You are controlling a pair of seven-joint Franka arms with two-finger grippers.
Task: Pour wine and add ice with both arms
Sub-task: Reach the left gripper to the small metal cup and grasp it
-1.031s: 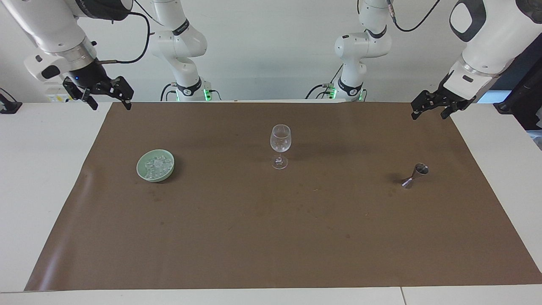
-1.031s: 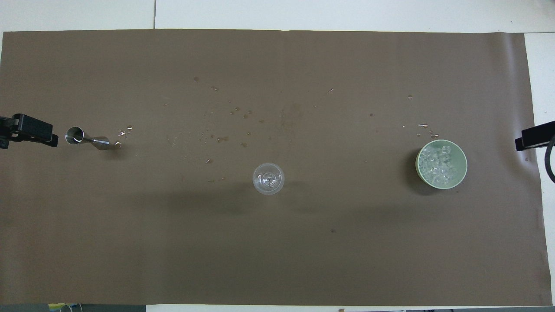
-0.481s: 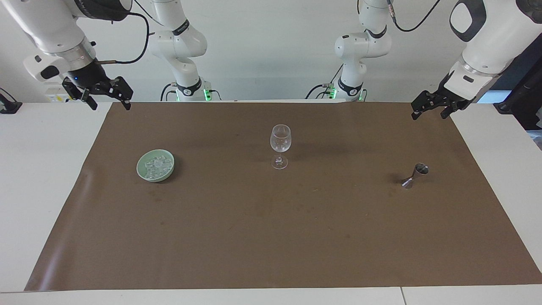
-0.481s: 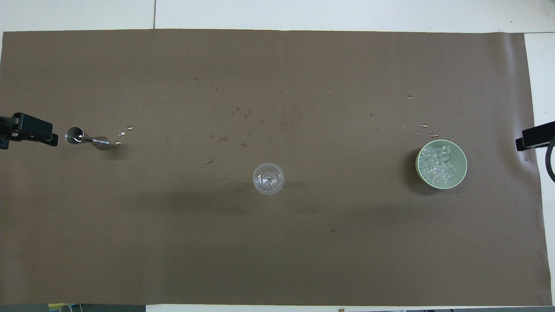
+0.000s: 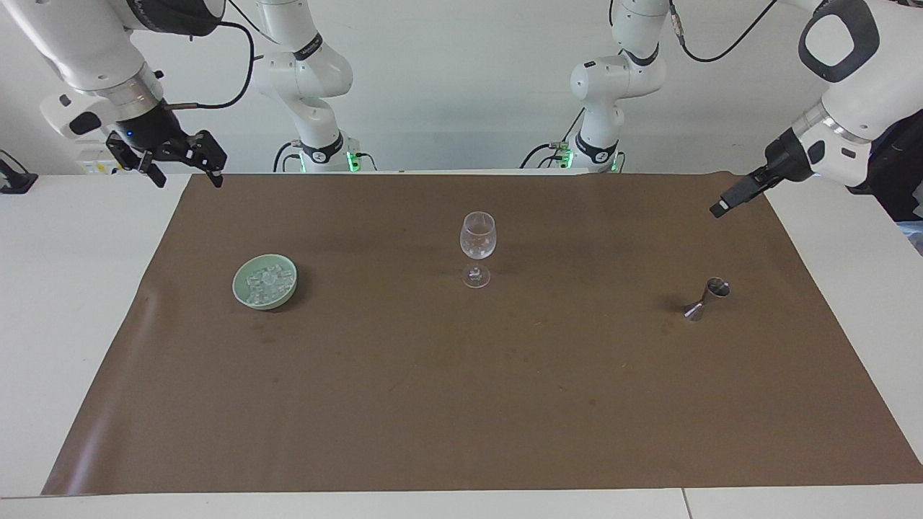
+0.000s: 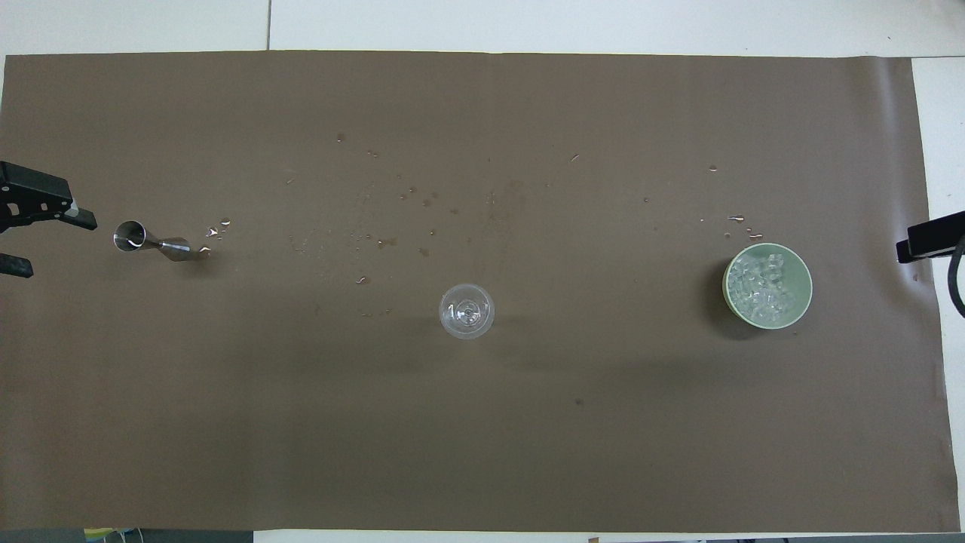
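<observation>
A clear wine glass (image 5: 477,238) stands upright mid-mat and also shows in the overhead view (image 6: 467,311). The ice (image 5: 265,280) is heaped in a pale green dish (image 5: 236,285) toward the right arm's end; ice (image 6: 760,285) and dish (image 6: 808,292) also show from overhead. A steel jigger (image 5: 707,298) stands toward the left arm's end (image 6: 151,240). My left gripper (image 5: 721,207) is open in the air over the mat's edge beside the jigger (image 6: 62,246). My right gripper (image 5: 187,180) is open over the mat's right edge, and waits (image 6: 923,240).
A brown mat (image 5: 461,404) covers most of the white table (image 5: 65,303). Small water drops (image 6: 215,230) lie beside the jigger, and more are scattered on the mat farther from the robots than the glass.
My left gripper has turned at the wrist and now shows edge-on in the facing view, a little lower. The right arm, glass, dish and jigger have not moved.
</observation>
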